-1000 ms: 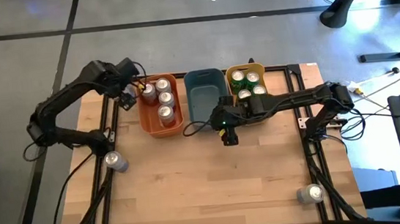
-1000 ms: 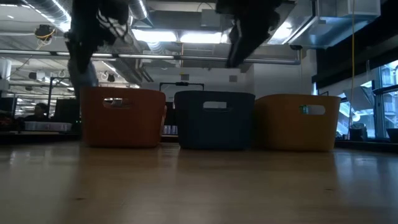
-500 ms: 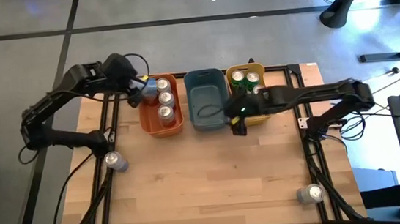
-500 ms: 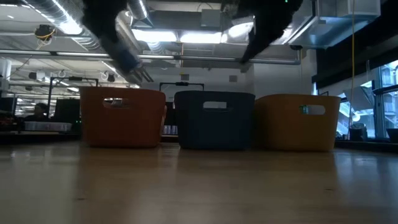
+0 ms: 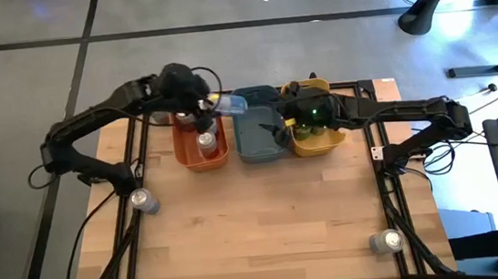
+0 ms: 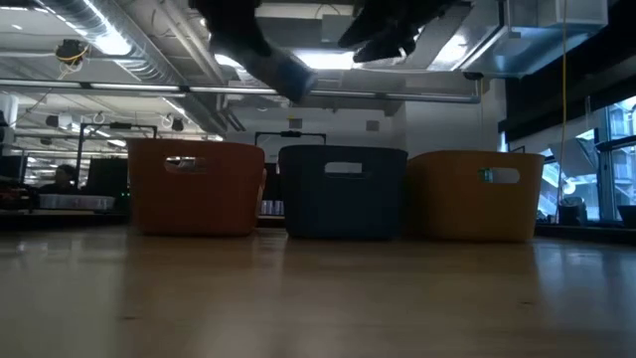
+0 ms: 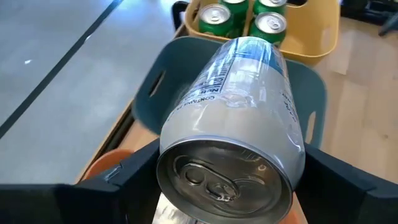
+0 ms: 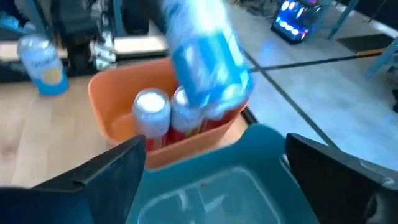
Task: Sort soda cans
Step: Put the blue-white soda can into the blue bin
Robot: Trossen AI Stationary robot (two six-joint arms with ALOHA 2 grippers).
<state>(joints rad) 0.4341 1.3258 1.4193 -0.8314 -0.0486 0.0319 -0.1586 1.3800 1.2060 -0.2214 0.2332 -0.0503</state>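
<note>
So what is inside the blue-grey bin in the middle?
The blue-grey bin looks empty: its bare floor shows. The left gripper holds a silver can above its rim. In the high view, the right gripper covers one corner.

A grey floor crossed by dark seams fills the upper left of the overhead view, around a light wooden table. In the level view, long ceiling lights and silver ducts run overhead, with bright windows at the right edge.
</note>
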